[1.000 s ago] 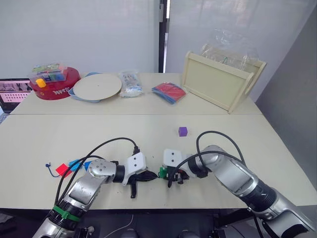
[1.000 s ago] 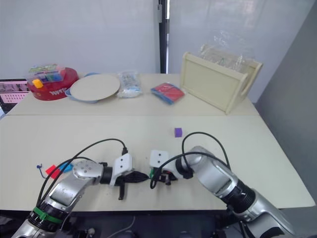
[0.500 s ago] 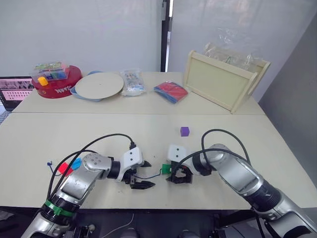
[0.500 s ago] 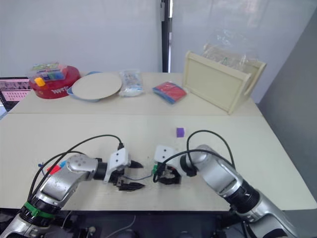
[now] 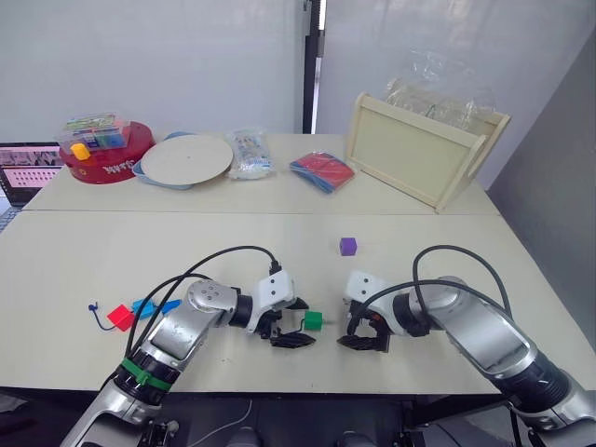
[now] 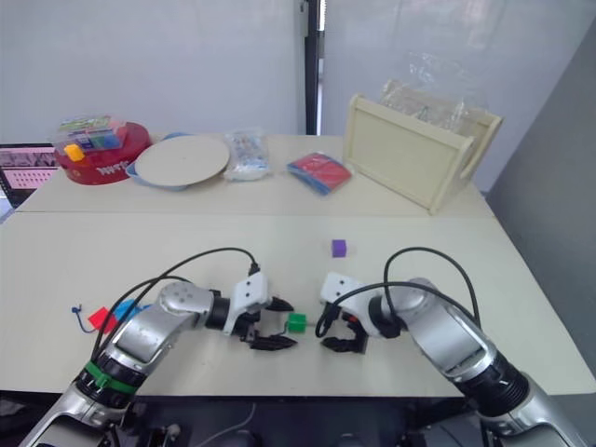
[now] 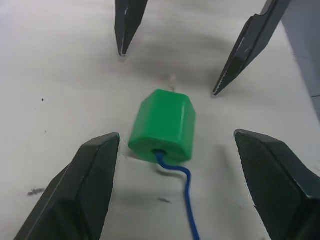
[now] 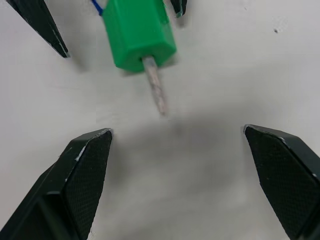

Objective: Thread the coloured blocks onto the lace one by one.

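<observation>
I observe the green block (image 7: 164, 126) lying on the table (image 5: 279, 237) between my two hands, the lace (image 7: 182, 192) threaded through it and its pale tip (image 8: 156, 92) protruding. Left hand (image 5: 287, 323) and right hand (image 5: 366, 328) both stand open, gripping nothing. The purple block (image 5: 347, 246) sits apart, farther back.

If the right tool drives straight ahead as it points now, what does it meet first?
Most likely the lace's pale tip, sticking out of the green block; the open left tool lies just beyond it.
</observation>
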